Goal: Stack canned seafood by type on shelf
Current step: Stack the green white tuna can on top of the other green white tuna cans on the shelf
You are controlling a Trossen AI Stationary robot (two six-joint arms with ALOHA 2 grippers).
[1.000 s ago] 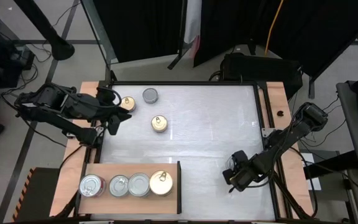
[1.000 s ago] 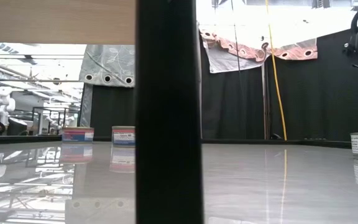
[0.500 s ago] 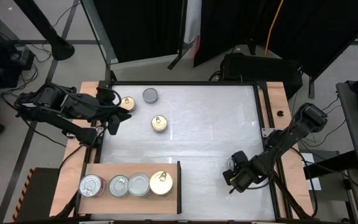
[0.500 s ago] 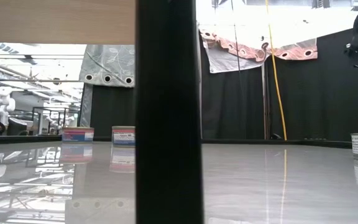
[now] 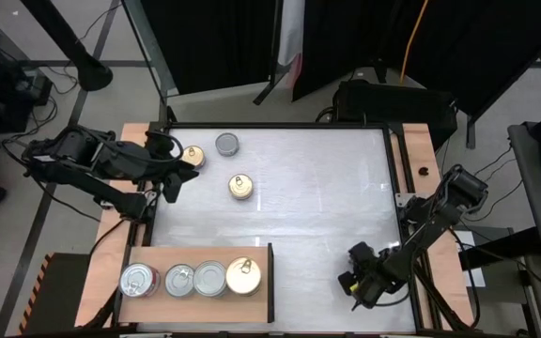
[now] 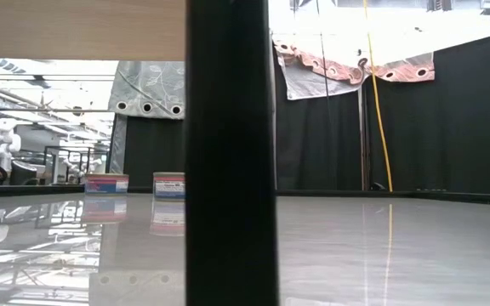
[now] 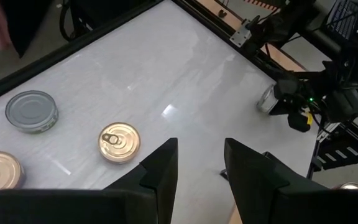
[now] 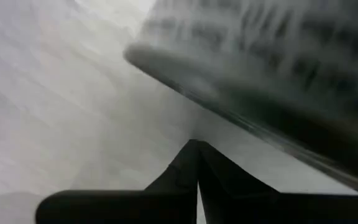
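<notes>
On the shelf (image 5: 205, 254), a light-brown board at the table's near left, several tins stand in a row: silver lids (image 5: 139, 279) (image 5: 210, 278) and a gold lid (image 5: 243, 275). Three more tins rest on the white table at the far left: gold (image 5: 193, 155), silver (image 5: 227, 144) and gold (image 5: 240, 187). My left gripper (image 7: 201, 163) hangs open above them, holding nothing. My right gripper (image 5: 360, 282) is shut at the near right, pointing down. One more tin (image 7: 267, 99) stands right beside it, and the arm hides that tin in the high view. My right gripper's shut fingertips (image 8: 197, 163) stand low over the table, close against the side wall of the tin (image 8: 260, 68), which fills the blurred wrist view. I cannot tell whether they touch it.
The shelf's dark upright edge (image 6: 228, 153) blocks the middle of the low view. Two far tins (image 6: 106, 183) (image 6: 168, 184) show beyond it. The white table (image 5: 317, 188) lies bare between the two arms. A raised frame (image 5: 397, 178) borders its right side.
My right gripper has moved toward the table's near edge and gone lower, staying shut. The tin that showed at the low view's right edge is no longer seen there. My left arm has kept still.
</notes>
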